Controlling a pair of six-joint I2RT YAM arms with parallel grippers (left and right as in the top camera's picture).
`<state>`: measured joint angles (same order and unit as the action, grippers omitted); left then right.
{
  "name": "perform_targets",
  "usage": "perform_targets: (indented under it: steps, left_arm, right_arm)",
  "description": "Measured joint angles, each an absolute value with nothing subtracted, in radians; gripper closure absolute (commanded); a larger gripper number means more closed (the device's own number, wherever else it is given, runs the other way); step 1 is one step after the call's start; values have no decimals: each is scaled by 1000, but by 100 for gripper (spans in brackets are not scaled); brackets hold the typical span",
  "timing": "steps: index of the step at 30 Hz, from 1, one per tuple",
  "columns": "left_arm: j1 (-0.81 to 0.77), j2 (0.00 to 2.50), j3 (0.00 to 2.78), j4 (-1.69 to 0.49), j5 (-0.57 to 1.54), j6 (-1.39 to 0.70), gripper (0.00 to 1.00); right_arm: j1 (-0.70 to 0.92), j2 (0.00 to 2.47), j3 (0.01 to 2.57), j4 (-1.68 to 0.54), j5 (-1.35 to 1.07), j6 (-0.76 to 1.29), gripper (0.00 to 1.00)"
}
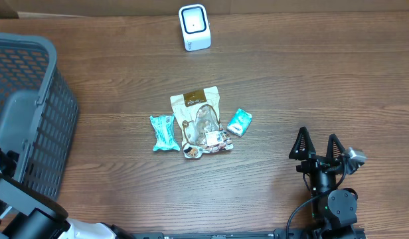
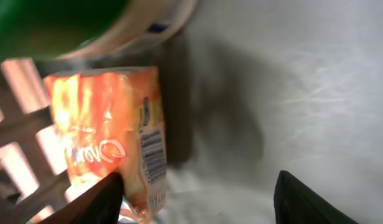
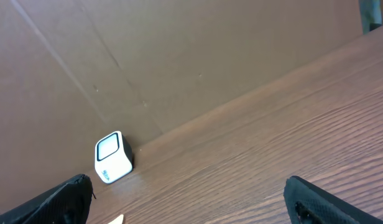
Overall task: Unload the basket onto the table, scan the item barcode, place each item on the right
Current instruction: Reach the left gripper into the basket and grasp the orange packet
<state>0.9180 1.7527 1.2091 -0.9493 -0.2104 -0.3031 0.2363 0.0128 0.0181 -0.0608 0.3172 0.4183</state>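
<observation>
In the left wrist view an orange snack packet [image 2: 110, 137] with a barcode on its white side panel leans against the basket's lattice wall [image 2: 14, 127]. My left gripper [image 2: 198, 190] is open inside the basket. Its left finger [image 2: 101, 199] is against the packet's lower edge and its right finger [image 2: 303, 202] stands far off over the grey floor. The white scanner [image 1: 194, 26] stands at the table's far edge and also shows in the right wrist view as the scanner [image 3: 112, 157]. My right gripper [image 1: 317, 145] is open above bare table at the near right.
The grey basket [image 1: 32, 99] fills the left side. A green-and-white container [image 2: 86, 25] lies above the orange packet. At mid-table lie a teal packet [image 1: 163, 133], a clear bag with a brown label [image 1: 200, 123] and a small teal box [image 1: 240, 122].
</observation>
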Motion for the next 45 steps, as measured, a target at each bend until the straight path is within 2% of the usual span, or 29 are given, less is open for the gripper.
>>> perform_targets:
  steps: [9, 15, 27, 32, 33, 34, 38, 45]
  left_arm:
    - [918, 1757, 1388, -1082, -252, -340, 37]
    - [918, 1757, 1385, -1064, -274, -345, 36]
    - [918, 1760, 1205, -916, -290, -360, 48]
    - [918, 1762, 1186, -882, -300, -361, 48]
    - [918, 1766, 1177, -870, -301, -361, 49]
    - [918, 1772, 1169, -863, -302, -361, 56]
    - [917, 1798, 1158, -839, -323, -364, 96]
    - [916, 1805, 1177, -879, -326, -364, 96]
  right_arm:
    - [236, 13, 18, -60, 318, 418, 0]
    - [236, 13, 18, -61, 317, 418, 0]
    - [236, 13, 18, -61, 317, 419, 0]
    - [236, 13, 18, -61, 317, 418, 0]
    - [236, 13, 18, -60, 317, 419, 0]
    - [236, 13, 18, -61, 318, 418, 0]
    - [236, 13, 18, -61, 317, 418, 0]
    - [236, 13, 18, -61, 317, 419, 0]
